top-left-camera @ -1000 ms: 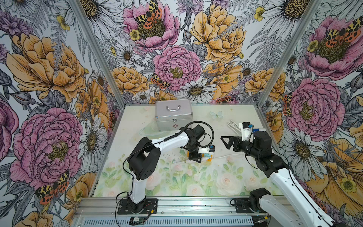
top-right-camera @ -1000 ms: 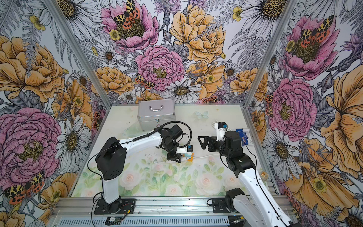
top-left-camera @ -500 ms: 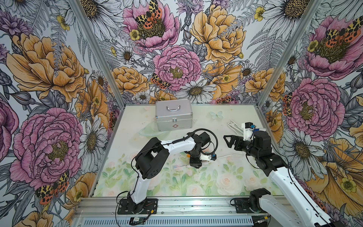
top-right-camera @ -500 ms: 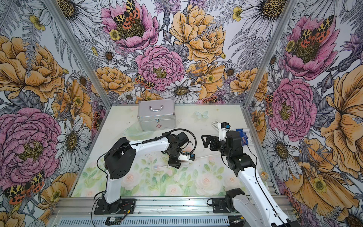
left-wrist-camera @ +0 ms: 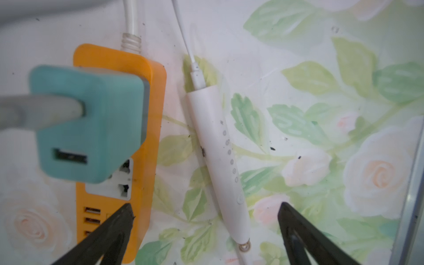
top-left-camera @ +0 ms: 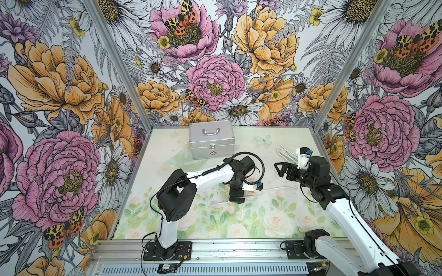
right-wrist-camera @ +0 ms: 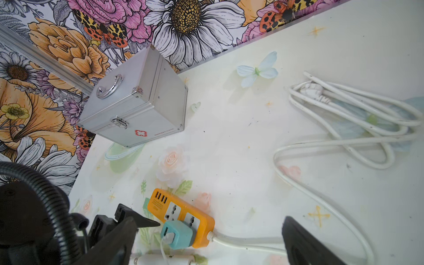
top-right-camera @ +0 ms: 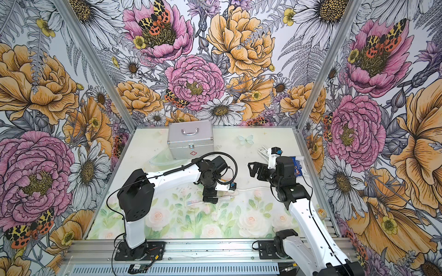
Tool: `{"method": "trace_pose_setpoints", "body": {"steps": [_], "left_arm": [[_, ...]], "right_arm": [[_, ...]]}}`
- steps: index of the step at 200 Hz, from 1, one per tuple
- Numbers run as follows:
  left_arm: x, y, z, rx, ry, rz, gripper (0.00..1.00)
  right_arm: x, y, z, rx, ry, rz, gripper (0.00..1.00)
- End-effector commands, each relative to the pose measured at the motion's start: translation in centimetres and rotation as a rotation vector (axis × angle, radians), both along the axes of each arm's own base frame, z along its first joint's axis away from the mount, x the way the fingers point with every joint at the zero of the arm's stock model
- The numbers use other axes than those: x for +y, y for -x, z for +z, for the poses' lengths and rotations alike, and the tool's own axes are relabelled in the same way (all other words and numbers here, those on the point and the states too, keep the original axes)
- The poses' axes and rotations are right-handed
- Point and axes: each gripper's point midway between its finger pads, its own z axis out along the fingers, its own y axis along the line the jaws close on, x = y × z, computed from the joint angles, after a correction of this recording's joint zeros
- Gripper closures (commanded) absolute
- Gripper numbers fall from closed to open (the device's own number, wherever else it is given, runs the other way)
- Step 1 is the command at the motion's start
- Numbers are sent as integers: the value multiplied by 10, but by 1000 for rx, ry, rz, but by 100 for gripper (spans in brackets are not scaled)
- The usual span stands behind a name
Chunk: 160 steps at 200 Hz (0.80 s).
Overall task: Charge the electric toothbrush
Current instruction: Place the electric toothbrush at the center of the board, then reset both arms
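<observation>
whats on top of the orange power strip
A teal adapter stands on the orange power strip near its cord end. A white socket and USB ports beside it show bare. Whatever lies under the adapter is covered.

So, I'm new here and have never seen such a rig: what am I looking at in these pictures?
Two robot arms stand at a flowered table. Two pictures look down from above; two come from cameras on the arms' wrists. On the table lie a silver case, a coiled white cord, and an orange power strip with a teal adapter plugged in. Beside the strip lies the electric toothbrush, a thin cable in its end. The left fingers hang open over it; the right fingers are open too. Nothing is held.
</observation>
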Motion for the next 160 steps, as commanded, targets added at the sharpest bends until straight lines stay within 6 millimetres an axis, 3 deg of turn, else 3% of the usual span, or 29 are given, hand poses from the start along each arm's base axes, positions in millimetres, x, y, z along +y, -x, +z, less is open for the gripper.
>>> {"method": "trace_pose_setpoints", "body": {"steps": [1,24,45,72,96,126,147,160], "left_arm": [[13,-7,30,-53,51,45,2],[18,-19,60,-62,154,142,1],[24,-53,99,-87,361,311,2],[45,-92,141,-259,576,467,1],[69,-110,151,-363,635,583,1],[102,-125,170,-489,837,722,1],[131,-128,180,-591,921,801,1],[149,-128,176,-625,899,849,1]], "right_arm": [[-12,-15,17,-56,61,-42,1],[-26,-31,12,-64,147,-98,0],[-50,-50,-6,-85,278,-192,0],[-78,-68,-36,-169,439,-292,0],[-95,-78,-57,-227,558,-325,0],[-101,-91,-81,-232,576,-309,0],[-102,-99,-72,-309,604,-309,0],[-111,-100,-82,-306,569,-339,1]]}}
